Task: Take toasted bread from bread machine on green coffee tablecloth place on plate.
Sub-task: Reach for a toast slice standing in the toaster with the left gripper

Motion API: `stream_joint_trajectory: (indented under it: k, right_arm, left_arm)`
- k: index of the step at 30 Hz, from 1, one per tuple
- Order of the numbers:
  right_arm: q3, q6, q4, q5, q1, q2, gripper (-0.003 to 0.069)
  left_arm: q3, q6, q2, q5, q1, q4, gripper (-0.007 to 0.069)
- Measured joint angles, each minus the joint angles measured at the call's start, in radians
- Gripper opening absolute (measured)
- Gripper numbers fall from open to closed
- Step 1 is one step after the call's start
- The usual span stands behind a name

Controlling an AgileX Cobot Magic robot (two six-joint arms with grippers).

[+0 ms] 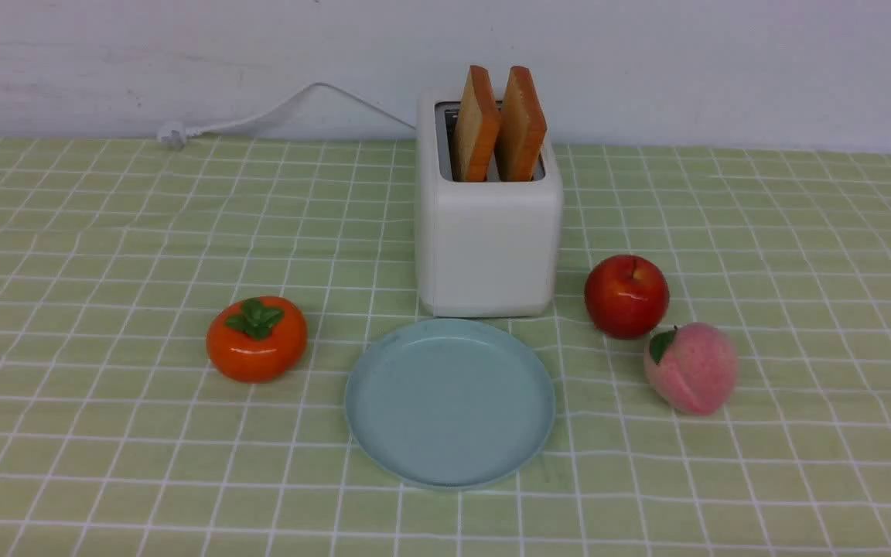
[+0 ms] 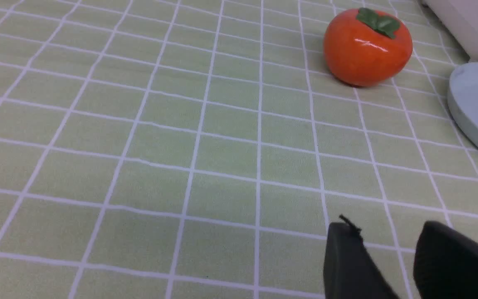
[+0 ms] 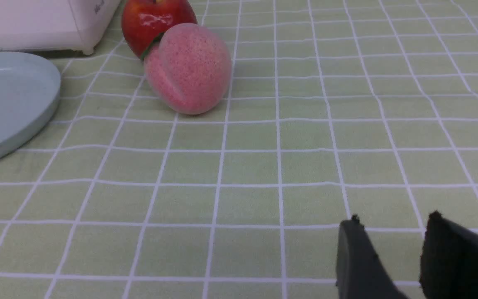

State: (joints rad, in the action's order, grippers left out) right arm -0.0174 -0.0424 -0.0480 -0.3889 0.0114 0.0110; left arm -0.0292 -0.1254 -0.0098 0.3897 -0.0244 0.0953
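Two slices of toast (image 1: 479,124) are standing upright in the slots of the toaster (image 1: 488,247). Their upper halves are sticking out, so I judge that enough crust is showing for a pinch from above. The toaster is sitting on the cloth (image 1: 105,232) near the wall. The plate (image 1: 449,402) is lying just in front of it, probably so that the carry is short. The plate is holding nothing, so no slice is moved yet. The left end effector (image 2: 386,226) is hovering over bare cloth with its jaws apart and nothing between them, and the right end effector (image 3: 392,220) is doing the same on its side. A persimmon (image 1: 257,339) is resting left of the plate, and an apple (image 1: 626,296) and a peach (image 1: 691,368) are lying close together right of it, so each arm is likely needing to reach past fruit
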Motion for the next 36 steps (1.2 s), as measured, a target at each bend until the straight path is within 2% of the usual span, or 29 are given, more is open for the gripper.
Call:
stream_joint_trajectory:
  k: [36]
  right_arm:
    - [0.000, 0.000, 0.000, 0.000, 0.000, 0.000, 0.0240]
  left_arm:
    - [0.000, 0.000, 0.000, -0.029, 0.000, 0.000, 0.0237]
